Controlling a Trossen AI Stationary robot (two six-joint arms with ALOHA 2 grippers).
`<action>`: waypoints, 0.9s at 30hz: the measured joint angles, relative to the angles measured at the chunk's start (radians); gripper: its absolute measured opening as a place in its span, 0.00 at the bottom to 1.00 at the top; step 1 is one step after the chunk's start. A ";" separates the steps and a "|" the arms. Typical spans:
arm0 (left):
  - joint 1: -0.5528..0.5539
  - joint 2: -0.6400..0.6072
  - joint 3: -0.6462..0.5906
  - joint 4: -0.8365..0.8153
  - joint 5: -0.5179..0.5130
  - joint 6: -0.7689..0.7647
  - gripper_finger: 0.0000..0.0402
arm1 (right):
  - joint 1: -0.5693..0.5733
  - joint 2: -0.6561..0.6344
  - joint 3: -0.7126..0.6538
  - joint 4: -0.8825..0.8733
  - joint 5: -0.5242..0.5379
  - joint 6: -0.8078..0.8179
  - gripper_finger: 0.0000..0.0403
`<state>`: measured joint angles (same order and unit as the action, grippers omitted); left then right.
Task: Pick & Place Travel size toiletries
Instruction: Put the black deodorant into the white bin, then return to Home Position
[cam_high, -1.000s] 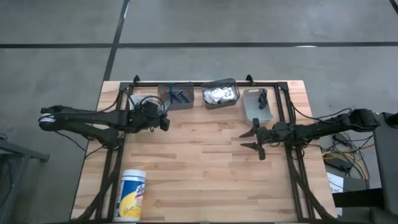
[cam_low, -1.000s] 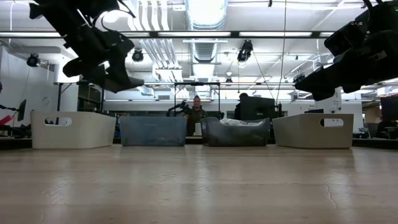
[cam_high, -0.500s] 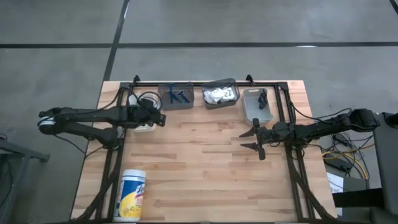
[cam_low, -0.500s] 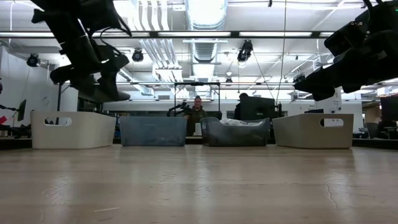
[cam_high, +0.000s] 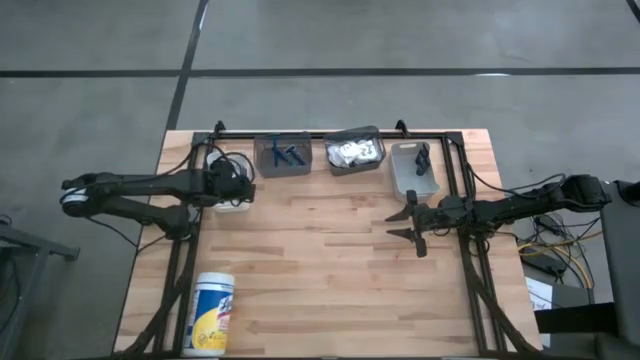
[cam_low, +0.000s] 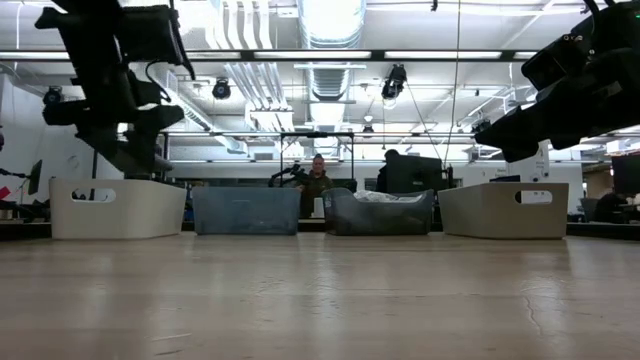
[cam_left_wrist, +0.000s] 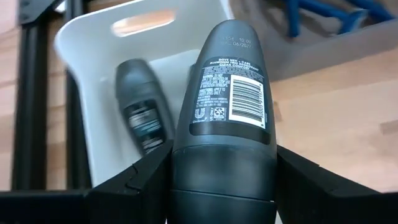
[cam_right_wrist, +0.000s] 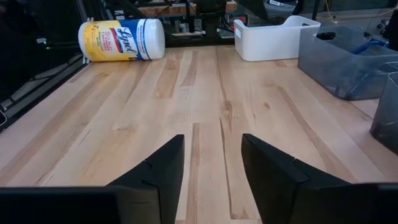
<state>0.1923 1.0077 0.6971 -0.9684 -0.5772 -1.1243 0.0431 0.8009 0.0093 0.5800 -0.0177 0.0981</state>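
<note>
holding a dark grey tube (cam_left_wrist: 224, 118) clamped in my left gripper (cam_high: 243, 186), i hang over the white bin (cam_left_wrist: 81, 56) at the table's (cam_high: 330, 270) back left corner, where another tube (cam_left_wrist: 140, 112) already lies. blue sticks (cam_high: 289, 154), white packets (cam_high: 355, 151) and black pieces (cam_high: 422, 158) sit sorted in the other bins. my right gripper (cam_high: 407, 225) waits parted and empty mid-table. i judge only this drop remains.
</note>
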 joint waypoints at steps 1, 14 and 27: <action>0.000 0.000 0.000 -0.016 -0.002 -0.021 0.56 | 0.000 0.000 0.000 0.000 0.000 -0.001 0.38; 0.075 0.002 -0.125 -0.033 -0.049 -0.148 0.58 | 0.000 0.000 0.000 0.000 0.000 0.001 0.28; 0.076 0.002 -0.144 0.174 -0.118 -0.055 0.62 | 0.000 0.000 0.000 0.000 0.000 0.003 0.16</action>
<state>0.2684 1.0096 0.5529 -0.7946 -0.6955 -1.1791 0.0429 0.8009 0.0093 0.5800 -0.0181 0.1009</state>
